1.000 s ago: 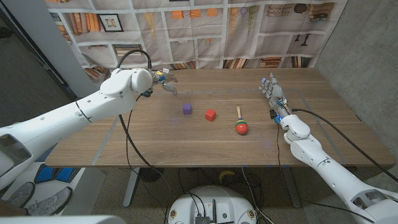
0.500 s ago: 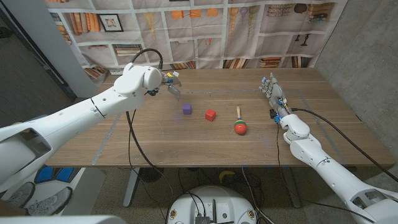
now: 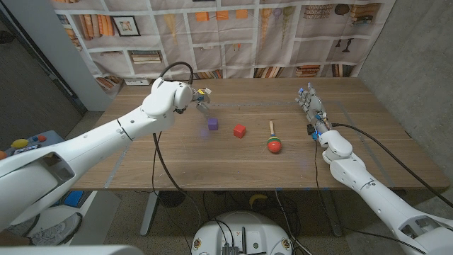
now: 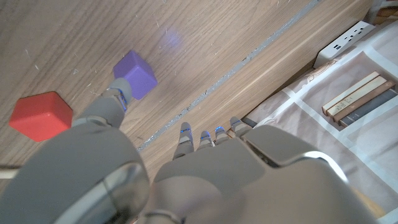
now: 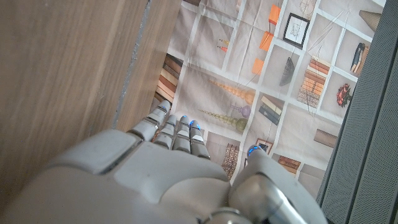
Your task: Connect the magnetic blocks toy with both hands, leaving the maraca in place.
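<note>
The left arm (image 3: 106, 138) has swung inward from the upper left of the frame over the last second, bringing the left hand (image 3: 200, 98) just above the purple block (image 3: 211, 124), fingers spread and holding nothing. The right hand (image 3: 311, 108) has not moved at centre right, fingers together and straight, empty. The red block (image 3: 239, 130) and maraca (image 3: 273, 142) lie untouched mid-frame, so a first grasp looks close.

purple block (image 3: 212, 123), red block (image 3: 240, 130), red-green maraca (image 3: 274, 145).
</note>
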Controlling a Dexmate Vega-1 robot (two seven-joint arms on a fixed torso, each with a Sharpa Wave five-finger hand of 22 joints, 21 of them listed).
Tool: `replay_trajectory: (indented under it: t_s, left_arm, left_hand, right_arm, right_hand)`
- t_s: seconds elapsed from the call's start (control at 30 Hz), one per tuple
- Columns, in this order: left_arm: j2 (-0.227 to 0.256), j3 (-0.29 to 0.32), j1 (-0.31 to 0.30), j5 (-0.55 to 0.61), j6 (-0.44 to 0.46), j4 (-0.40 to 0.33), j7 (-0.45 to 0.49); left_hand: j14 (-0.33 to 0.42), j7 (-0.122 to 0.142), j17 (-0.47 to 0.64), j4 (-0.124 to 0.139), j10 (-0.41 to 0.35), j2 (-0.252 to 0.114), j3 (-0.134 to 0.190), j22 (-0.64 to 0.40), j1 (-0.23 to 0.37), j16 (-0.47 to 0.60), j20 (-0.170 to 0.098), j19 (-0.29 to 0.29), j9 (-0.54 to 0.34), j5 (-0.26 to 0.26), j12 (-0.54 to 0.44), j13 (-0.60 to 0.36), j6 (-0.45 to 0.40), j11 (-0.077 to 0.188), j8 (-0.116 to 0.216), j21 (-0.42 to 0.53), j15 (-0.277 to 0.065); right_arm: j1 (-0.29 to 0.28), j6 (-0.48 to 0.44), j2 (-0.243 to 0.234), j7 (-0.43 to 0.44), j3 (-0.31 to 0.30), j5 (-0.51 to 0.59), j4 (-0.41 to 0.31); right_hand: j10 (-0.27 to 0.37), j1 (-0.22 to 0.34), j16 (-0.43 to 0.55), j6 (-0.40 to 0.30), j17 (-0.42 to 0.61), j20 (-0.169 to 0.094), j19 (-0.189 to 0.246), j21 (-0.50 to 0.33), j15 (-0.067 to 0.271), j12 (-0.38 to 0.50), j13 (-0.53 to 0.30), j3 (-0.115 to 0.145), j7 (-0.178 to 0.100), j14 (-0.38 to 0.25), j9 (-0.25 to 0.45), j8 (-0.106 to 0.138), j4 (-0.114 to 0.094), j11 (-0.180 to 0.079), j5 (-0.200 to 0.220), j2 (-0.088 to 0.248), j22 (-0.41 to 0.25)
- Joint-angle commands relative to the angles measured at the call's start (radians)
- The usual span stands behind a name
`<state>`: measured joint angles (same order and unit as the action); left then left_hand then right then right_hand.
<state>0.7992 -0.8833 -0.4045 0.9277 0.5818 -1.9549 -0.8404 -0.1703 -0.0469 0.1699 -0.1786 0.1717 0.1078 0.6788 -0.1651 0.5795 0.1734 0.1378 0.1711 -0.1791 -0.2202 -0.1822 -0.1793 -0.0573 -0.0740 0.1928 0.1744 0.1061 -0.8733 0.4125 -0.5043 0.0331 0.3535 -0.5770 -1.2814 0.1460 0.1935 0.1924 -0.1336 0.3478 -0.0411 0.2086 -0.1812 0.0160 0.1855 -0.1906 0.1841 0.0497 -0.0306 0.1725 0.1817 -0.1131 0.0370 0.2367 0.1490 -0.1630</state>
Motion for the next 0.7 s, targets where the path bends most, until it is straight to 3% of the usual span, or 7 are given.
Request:
replay_trajectory:
  t_s: [0.03, 0.37, 0.7]
  left_arm:
    - [-0.052, 0.002, -0.035, 0.074, 0.022, 0.018, -0.016]
    - [-0.106, -0.012, -0.031, 0.106, 0.031, 0.07, -0.043]
    - [-0.126, -0.029, -0.044, 0.117, 0.033, 0.098, -0.02]
  left_hand:
    - [-0.19, -0.013, 0.003, 0.002, 0.149, 0.01, -0.007, -0.005, 0.0, 0.002, 0.009, 0.121, -0.002, 0.005, -0.006, -0.001, -0.004, -0.011, 0.007, 0.003, 0.01]
    - [-0.201, -0.017, 0.003, 0.002, 0.166, 0.011, -0.011, -0.006, 0.005, 0.002, 0.027, 0.135, -0.003, 0.005, -0.004, -0.001, -0.012, -0.024, 0.011, 0.002, 0.02]
    - [-0.201, -0.021, 0.003, 0.003, 0.168, 0.008, -0.011, -0.006, 0.011, 0.004, 0.027, 0.133, -0.003, 0.004, -0.007, -0.001, -0.012, -0.029, 0.011, 0.006, 0.019]
  right_arm:
    - [-0.015, 0.004, -0.006, 0.0, -0.006, -0.007, -0.012]
    - [-0.023, 0.011, -0.007, -0.005, -0.011, -0.015, -0.014]
    - [-0.029, 0.021, -0.009, -0.004, -0.019, -0.018, -0.011]
  right_hand:
    - [-0.005, 0.003, 0.006, -0.006, 0.0, 0.002, 0.001, -0.005, -0.003, 0.006, -0.003, 0.006, -0.007, 0.004, 0.002, 0.004, -0.002, -0.006, 0.004, 0.0, -0.003]
    - [-0.004, 0.002, 0.008, -0.006, -0.001, 0.005, 0.003, -0.006, -0.002, 0.007, -0.002, 0.008, -0.007, 0.005, 0.002, 0.004, 0.0, -0.007, 0.003, 0.002, -0.003]
    - [-0.005, 0.0, 0.01, -0.006, -0.003, 0.007, 0.004, -0.006, -0.005, 0.007, -0.002, 0.011, -0.008, 0.004, 0.002, 0.004, 0.001, -0.006, 0.003, 0.001, -0.004]
